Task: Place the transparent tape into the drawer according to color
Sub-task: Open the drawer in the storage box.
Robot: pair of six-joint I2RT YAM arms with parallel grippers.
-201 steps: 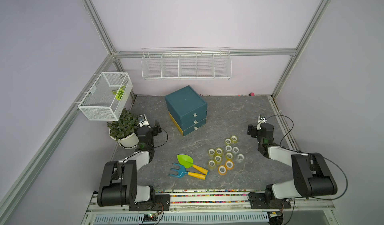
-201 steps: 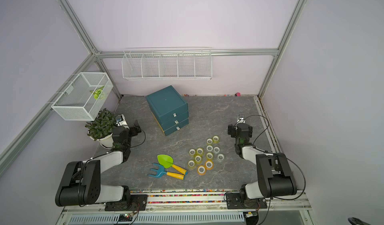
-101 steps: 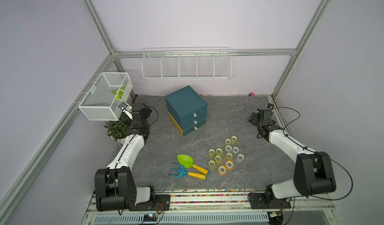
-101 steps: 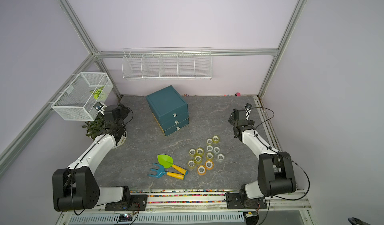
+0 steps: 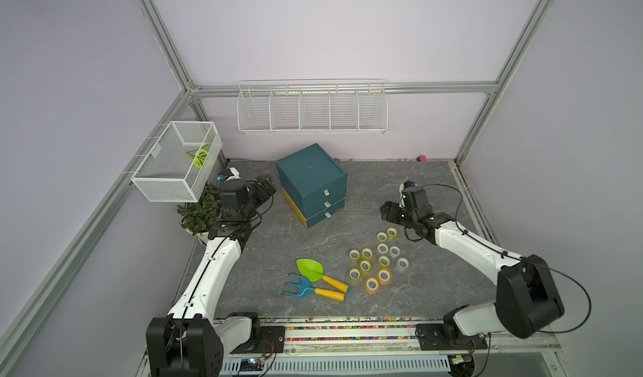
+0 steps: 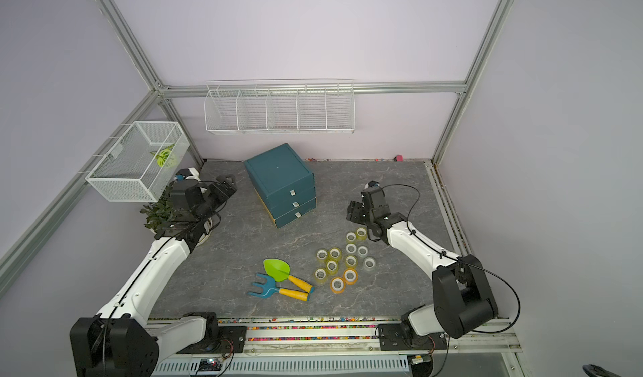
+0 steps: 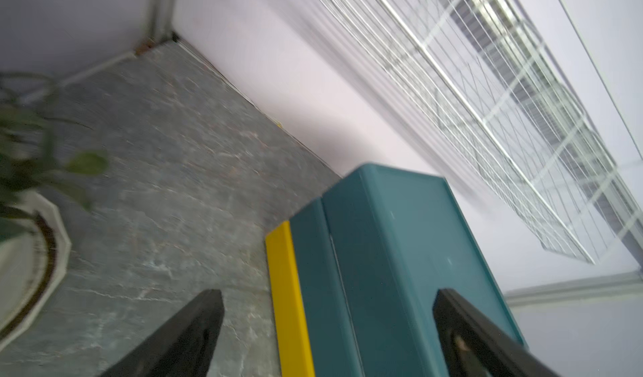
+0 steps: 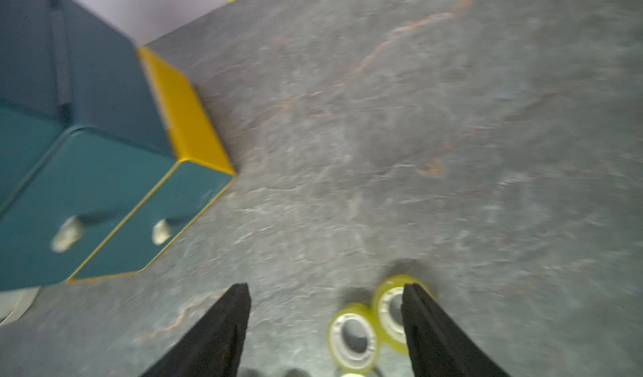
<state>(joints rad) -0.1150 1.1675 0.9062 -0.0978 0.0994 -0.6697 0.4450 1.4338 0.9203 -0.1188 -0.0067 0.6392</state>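
Two arms: both are being stretched out over the table from the folded-back pose near the front rail of a second ago.
Left gripper: it is being brought up beside the drawer cabinet, on the side facing the plant. Its jaws are being held wide apart and empty. In the left wrist view the cabinet's side and yellow bottom edge are being framed between them and are not being touched.
Right gripper: it is being carried over bare table between the cabinet and the tape rolls. Its jaws are being held apart with nothing clamped. In the right wrist view, two yellow-green rolls are being seen below it, one partly hidden behind a finger.
Tape: about a dozen rolls are being left where they lay a second ago, in a loose cluster on the table near the right arm. The two orange rolls are sitting at its near edge, just beside the shovel and rake.
Drawers: all three fronts are being kept shut, and no roll is being stored yet.
Meaning: the approach is judged to be only beginning. A drawer probably needs pulling open before any roll is lifted. Whether the right gripper is being aimed at a handle or at the nearest roll cannot be told.
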